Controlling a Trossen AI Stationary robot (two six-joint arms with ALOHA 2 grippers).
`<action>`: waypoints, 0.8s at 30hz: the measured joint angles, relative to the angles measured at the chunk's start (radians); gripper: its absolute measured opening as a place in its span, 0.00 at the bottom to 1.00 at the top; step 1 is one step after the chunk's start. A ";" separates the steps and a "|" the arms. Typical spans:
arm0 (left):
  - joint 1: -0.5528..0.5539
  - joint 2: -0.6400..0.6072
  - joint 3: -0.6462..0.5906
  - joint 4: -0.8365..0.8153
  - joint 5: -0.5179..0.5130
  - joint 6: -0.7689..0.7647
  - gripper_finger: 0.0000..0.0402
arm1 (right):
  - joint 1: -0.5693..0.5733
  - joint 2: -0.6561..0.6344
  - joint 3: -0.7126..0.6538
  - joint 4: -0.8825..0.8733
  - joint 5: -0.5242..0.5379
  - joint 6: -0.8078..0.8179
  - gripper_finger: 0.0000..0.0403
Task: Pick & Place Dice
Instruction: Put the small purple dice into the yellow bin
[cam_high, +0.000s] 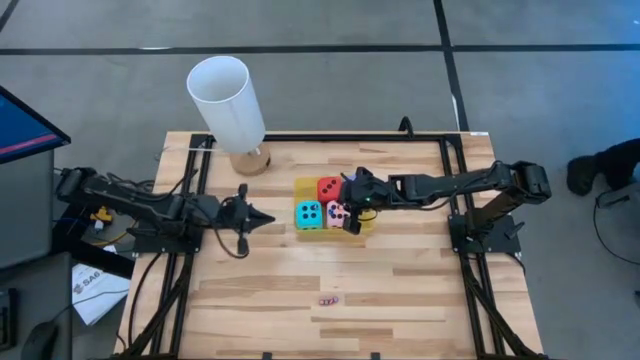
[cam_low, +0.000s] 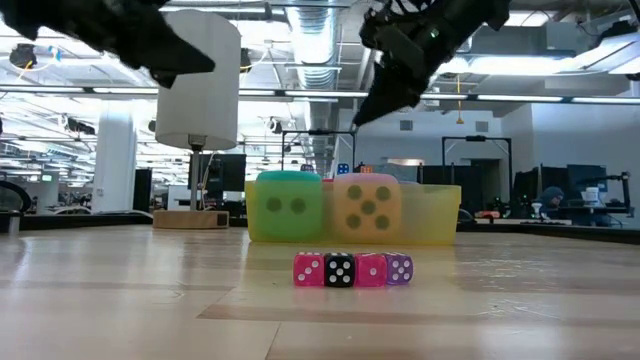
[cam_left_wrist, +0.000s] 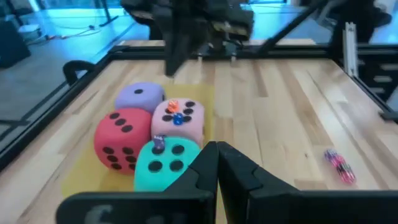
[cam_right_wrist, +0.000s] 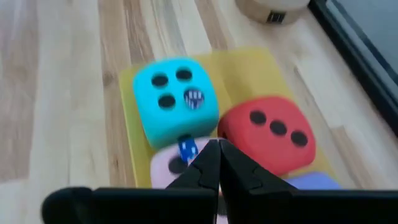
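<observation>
Dice crowd the yellow tray beneath the right gripper's closed, empty fingers; a descent could knock tiny dice off.

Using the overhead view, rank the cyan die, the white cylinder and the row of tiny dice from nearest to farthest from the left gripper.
From the left gripper:
1. Cyan die, just ahead of its tip, on the yellow mat.
2. White cylinder, at the table's far edge.
3. Row of tiny dice, toward the near edge. Close to the cylinder's ranking.
</observation>
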 joint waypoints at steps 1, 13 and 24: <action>-0.011 -0.020 -0.016 -0.001 0.000 0.010 0.00 | 0.001 0.000 0.009 0.005 0.000 0.000 0.00; -0.128 -0.082 -0.122 0.096 0.000 0.042 0.00 | 0.010 0.000 0.041 0.196 -0.002 0.109 0.00; -0.208 -0.092 -0.122 0.115 0.000 0.043 0.00 | 0.051 0.000 0.041 0.297 -0.050 0.105 0.00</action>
